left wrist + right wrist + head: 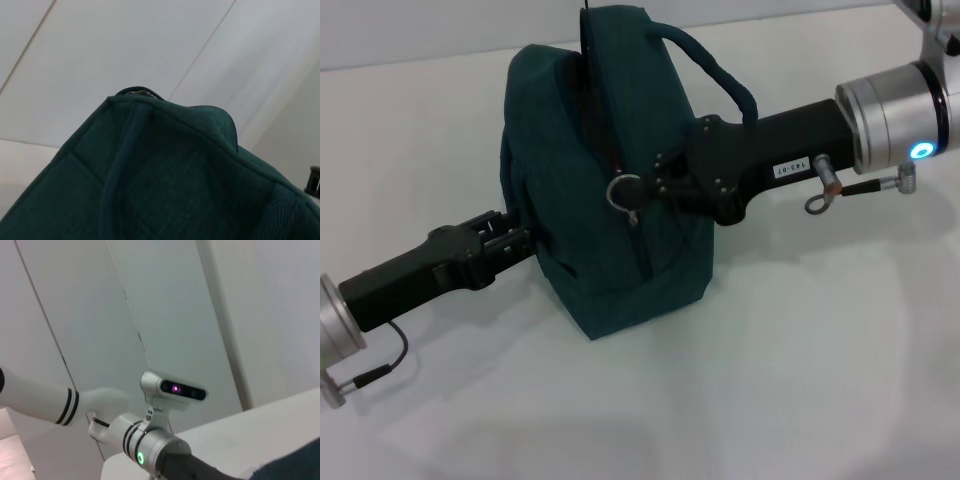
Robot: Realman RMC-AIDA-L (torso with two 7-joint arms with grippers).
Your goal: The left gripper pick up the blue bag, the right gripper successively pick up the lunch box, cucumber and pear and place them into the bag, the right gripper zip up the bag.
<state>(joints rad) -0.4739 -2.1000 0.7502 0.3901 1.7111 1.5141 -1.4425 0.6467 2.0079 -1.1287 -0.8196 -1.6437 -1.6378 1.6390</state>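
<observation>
The blue bag (605,190) stands upright on the white table (800,360). The left gripper (515,243) presses against the bag's side to keep it steady. The right gripper (655,185) pinches the zipper pull (626,193) on the bag's front, likely to zip it shut.

Black hands (650,185) on silver wrist cuffs, one ringed with blue light, thin cables trailing

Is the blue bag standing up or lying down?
Standing up. The blue bag sits on the table, handle on top.
</observation>
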